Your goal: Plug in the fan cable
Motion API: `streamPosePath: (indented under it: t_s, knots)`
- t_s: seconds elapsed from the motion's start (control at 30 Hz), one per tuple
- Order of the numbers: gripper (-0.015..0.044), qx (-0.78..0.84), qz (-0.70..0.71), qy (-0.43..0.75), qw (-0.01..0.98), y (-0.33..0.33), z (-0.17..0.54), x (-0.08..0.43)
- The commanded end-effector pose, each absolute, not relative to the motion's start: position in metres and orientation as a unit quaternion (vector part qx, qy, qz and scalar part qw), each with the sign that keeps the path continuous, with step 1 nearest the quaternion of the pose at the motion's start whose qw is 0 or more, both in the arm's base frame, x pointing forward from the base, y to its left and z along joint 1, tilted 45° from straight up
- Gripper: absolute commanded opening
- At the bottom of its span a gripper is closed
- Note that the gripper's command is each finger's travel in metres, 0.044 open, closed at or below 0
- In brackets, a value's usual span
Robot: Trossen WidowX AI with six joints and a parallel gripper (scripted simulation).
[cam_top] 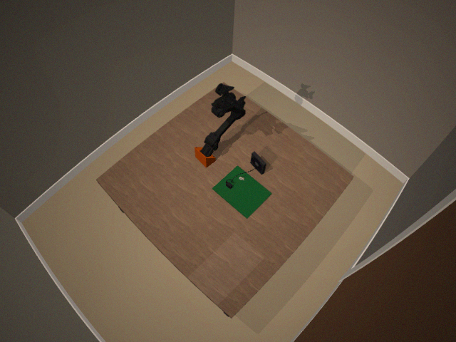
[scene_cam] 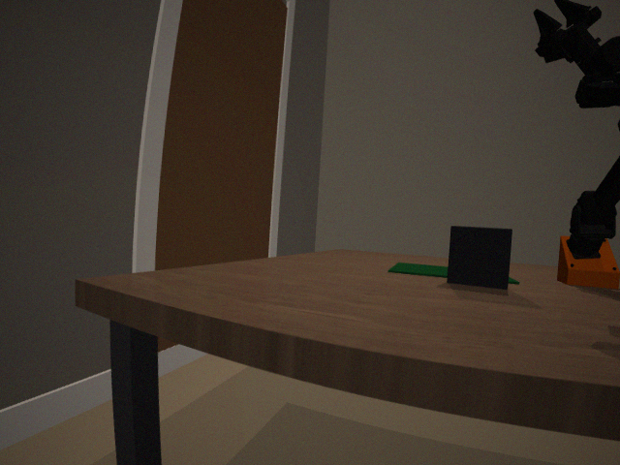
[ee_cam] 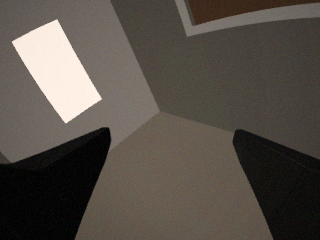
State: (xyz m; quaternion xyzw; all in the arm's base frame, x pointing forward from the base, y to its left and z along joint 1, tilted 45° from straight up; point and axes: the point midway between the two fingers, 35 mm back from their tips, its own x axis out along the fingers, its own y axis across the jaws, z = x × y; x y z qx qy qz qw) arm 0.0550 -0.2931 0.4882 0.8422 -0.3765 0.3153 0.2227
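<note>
The black fan (cam_top: 258,162) (scene_cam: 480,257) stands upright beside the green board (cam_top: 246,200) (scene_cam: 418,269). Its thin black cable (cam_top: 243,172) runs over the board's edge and curls beside a small dark block (cam_top: 229,184) near the board's left corner. The block looks like the plug, but is too small to tell for sure. A small white piece (cam_top: 241,178), apparently the header, is on the board apart from the dark block. Pins are too small to see. My gripper (cam_top: 239,92) (scene_cam: 545,6) (ee_cam: 174,135) is open and empty, raised high and far from the board, pointing upward.
The arm's orange base (cam_top: 204,157) (scene_cam: 588,270) stands on the wooden table (cam_top: 165,191) (scene_cam: 300,310), near the board's left side. The upright fan is beside the board's upper right edge. The wrist view shows only walls, ceiling and a bright panel (ee_cam: 57,70).
</note>
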Motion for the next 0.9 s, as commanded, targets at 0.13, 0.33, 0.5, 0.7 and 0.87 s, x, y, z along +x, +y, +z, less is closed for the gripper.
streamPosePath:
  t_s: [0.13, 0.33, 0.5, 0.7, 0.87]
  knots:
    - [0.0440, 0.846, 0.317, -0.374, 0.211, -0.295, 0.487, 0.056]
    - [0.0440, 0.869, 0.356, -0.295, -0.177, -0.347, 0.436, 0.083]
    - [0.0440, 0.761, 0.358, -0.228, -0.491, -0.376, 0.383, 0.114]
    - [0.0440, 0.610, 0.345, -0.186, -0.689, -0.388, 0.339, 0.139]
    - [0.0440, 0.444, 0.326, -0.161, -0.819, -0.390, 0.300, 0.160]
